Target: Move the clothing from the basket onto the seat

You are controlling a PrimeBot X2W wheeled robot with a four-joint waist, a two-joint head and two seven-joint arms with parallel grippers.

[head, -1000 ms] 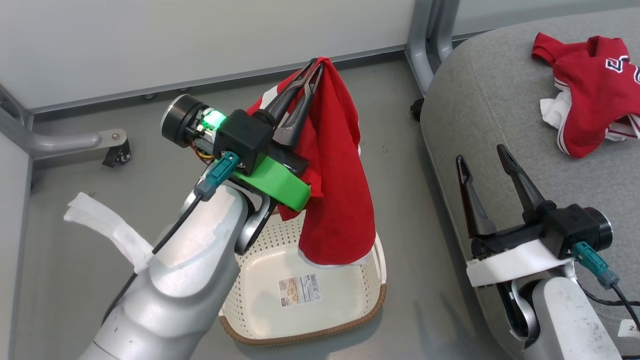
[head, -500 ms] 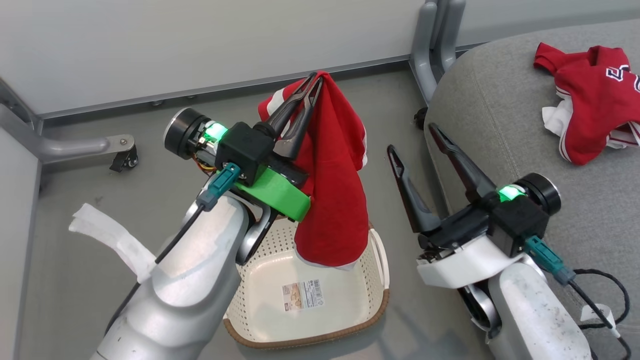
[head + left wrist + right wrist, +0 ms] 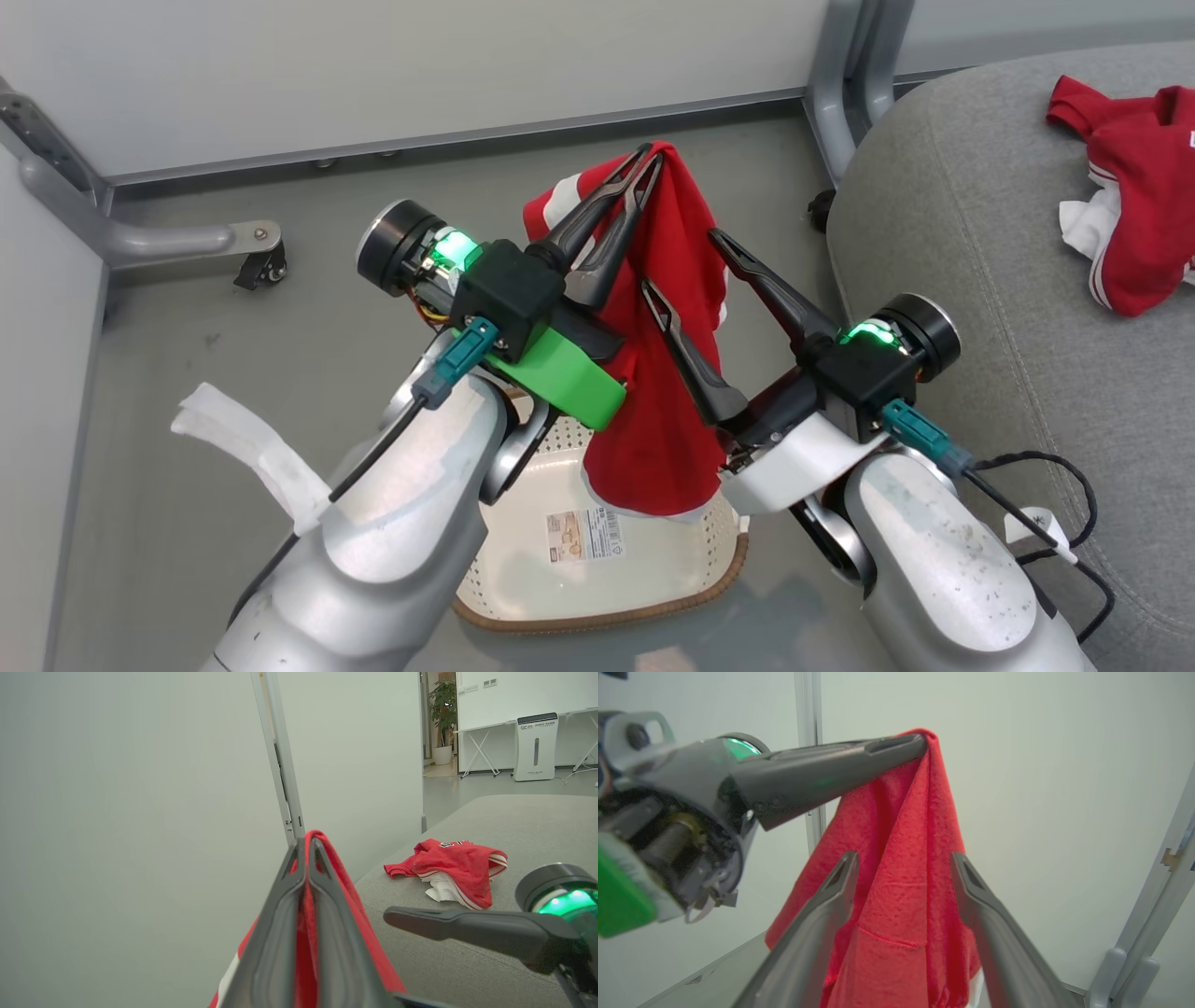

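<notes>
My left gripper [image 3: 644,161] is shut on the top fold of a red garment with white trim [image 3: 665,411], which hangs down over the cream basket [image 3: 607,618] on the floor. In the left wrist view the shut left gripper [image 3: 306,843] pinches the red cloth [image 3: 348,891]. My right gripper [image 3: 680,261] is open, its fingers reaching across the hanging cloth just below the left gripper. In the right wrist view the red cloth [image 3: 901,812] shows between the spread right gripper [image 3: 903,858]. A red jersey [image 3: 1134,233] lies crumpled on the grey seat [image 3: 962,280], also the jersey [image 3: 460,868].
A metal frame leg with a caster [image 3: 252,247] lies on the floor at the left, and a grey post [image 3: 845,84] rises beside the seat. A pale wall panel runs behind. A black cable [image 3: 1055,467] loops off my right arm over the seat's edge.
My right gripper has swung left from the seat's edge to the hanging garment, staying open. The left gripper keeps its hold. The head camera has shifted, sliding the scene rightwards.
</notes>
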